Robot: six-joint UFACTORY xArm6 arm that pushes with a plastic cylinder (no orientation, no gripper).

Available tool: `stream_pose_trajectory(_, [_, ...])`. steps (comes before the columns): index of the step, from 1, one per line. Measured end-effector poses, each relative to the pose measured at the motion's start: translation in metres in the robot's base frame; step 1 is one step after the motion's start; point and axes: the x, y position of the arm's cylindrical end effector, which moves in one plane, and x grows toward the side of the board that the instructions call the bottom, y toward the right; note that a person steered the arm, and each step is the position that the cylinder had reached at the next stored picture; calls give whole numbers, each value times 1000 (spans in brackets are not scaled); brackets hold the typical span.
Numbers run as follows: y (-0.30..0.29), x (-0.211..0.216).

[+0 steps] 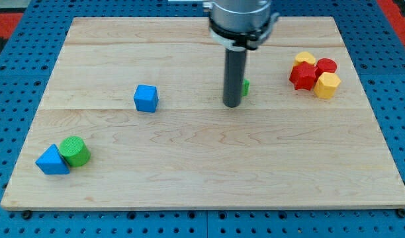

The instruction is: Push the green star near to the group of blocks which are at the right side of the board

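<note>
Camera view shows green star [245, 86] as a sliver, perhaps touching my tip [231, 104].

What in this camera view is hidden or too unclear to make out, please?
- Green block: only a sliver shows at the rod's right edge; the rod hides the rest, so its star shape cannot be confirmed.
- My tip: whether it touches that green block cannot be told.
- Right group: the rear yellow block and rear red block are partly covered by the front red block and yellow block.
</note>
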Motion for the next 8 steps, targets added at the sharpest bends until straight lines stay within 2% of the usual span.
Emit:
stream_pose_trajectory(1, [0,0])
stream_pose_trajectory(2, [-68,-21])
stream_pose_trajectory(3, [-81,-61])
stream_pose_trajectory(5, [-44,-24])
stream_pose_trajectory(7, [24,-22])
stream_pose_trajectory(8, [48,-2])
